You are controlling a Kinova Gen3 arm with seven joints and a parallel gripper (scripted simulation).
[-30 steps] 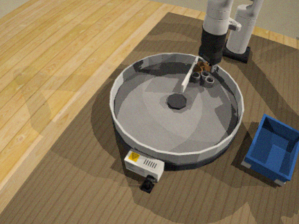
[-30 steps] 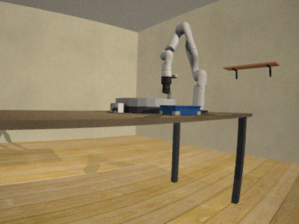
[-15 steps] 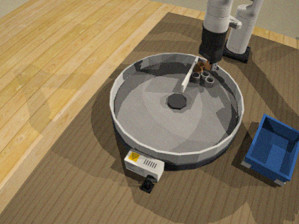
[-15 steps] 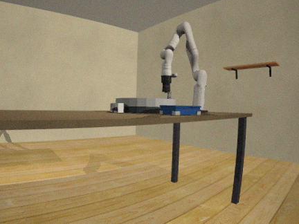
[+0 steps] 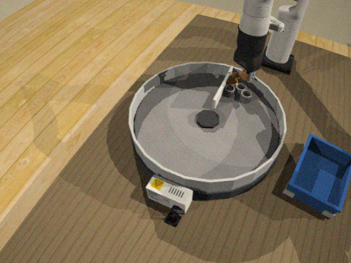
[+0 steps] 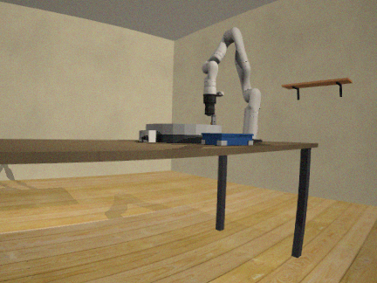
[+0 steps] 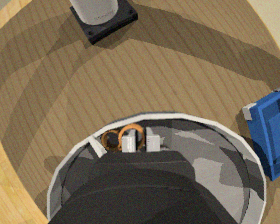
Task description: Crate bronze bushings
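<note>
The round grey turning table (image 5: 207,124) has a white divider bar (image 5: 223,87) and a dark hub (image 5: 207,118). Three steel bushings (image 5: 240,91) stand together near its far rim. My gripper (image 5: 246,75) hangs over the far rim beside them and is shut on a bronze bushing (image 7: 129,132), held by its wall just above the table floor. A second bronze bushing (image 5: 233,79) sits next to the divider, close to the fingers. The blue crate (image 5: 322,174) stands on the tabletop to the right of the turning table. In the side view the gripper (image 6: 213,120) is just above the rim.
The arm's base (image 5: 280,59) stands behind the turning table. A white motor box (image 5: 168,188) with a dark plug sits at the table's front edge. A wall shelf (image 6: 317,84) is far off to the right.
</note>
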